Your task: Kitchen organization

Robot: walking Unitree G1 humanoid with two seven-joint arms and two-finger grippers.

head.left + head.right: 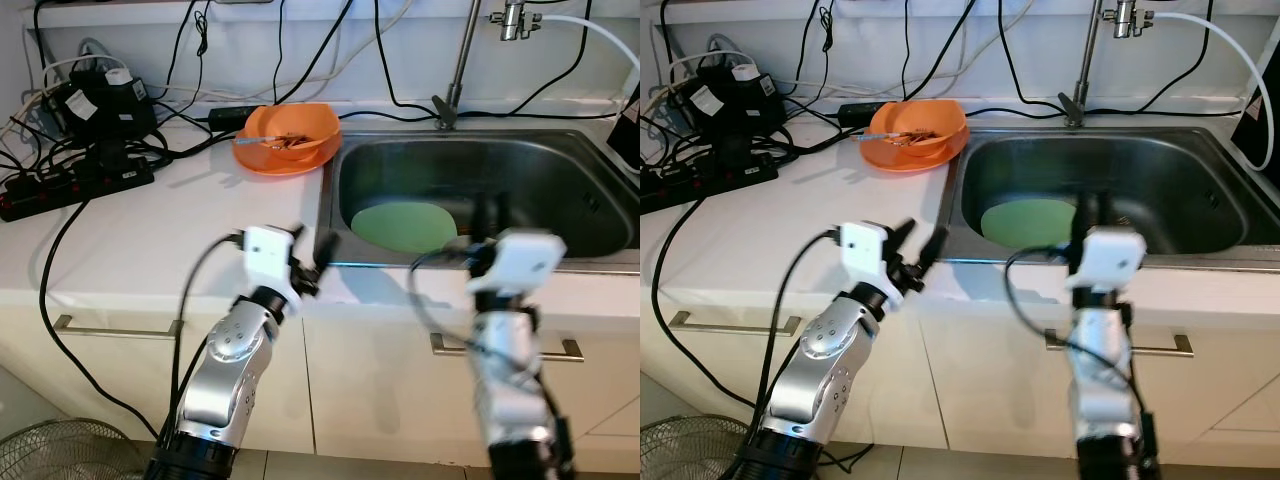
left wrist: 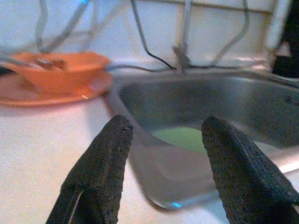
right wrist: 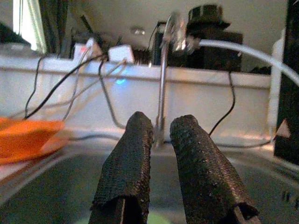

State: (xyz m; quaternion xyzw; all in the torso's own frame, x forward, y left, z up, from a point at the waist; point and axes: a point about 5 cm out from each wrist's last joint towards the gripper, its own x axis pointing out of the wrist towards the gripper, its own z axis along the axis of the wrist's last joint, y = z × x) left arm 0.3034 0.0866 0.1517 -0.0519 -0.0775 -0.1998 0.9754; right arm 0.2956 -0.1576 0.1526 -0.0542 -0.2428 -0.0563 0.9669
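Green plate point(image 1: 403, 227) lies flat mid-frame in the sink point(image 1: 560, 170): likely light, stiff, slick; take its rim. Left gripper point(image 1: 310, 262) spread wide; right gripper point(image 3: 159, 163) narrow, empty.

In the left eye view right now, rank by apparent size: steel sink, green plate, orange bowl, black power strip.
1. Stainless steel sink basin
2. Black power strip
3. Round green plate and orange plastic bowl: look alike, unranked.
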